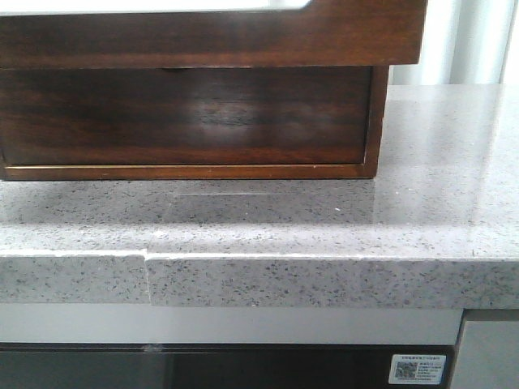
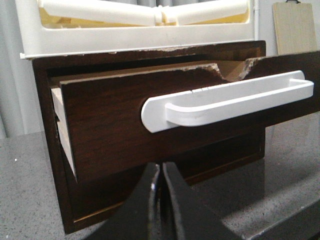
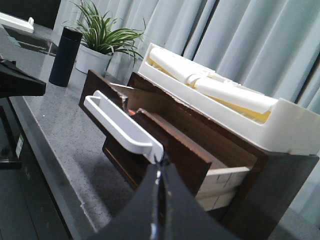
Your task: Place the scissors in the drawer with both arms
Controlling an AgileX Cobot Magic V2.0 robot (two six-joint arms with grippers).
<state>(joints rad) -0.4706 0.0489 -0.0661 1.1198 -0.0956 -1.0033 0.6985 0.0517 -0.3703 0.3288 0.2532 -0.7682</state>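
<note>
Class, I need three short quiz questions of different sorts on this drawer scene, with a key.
1. True or false: the drawer with the white handle is pulled partly out of the wooden box.
2. The left gripper has its fingers: A) spread wide B) together C) round the handle.
3. Fill in: beyond the box, in the right wrist view, a dark bottle stands beside a potted ____.

Key: 1 true; 2 B; 3 plant.
</note>
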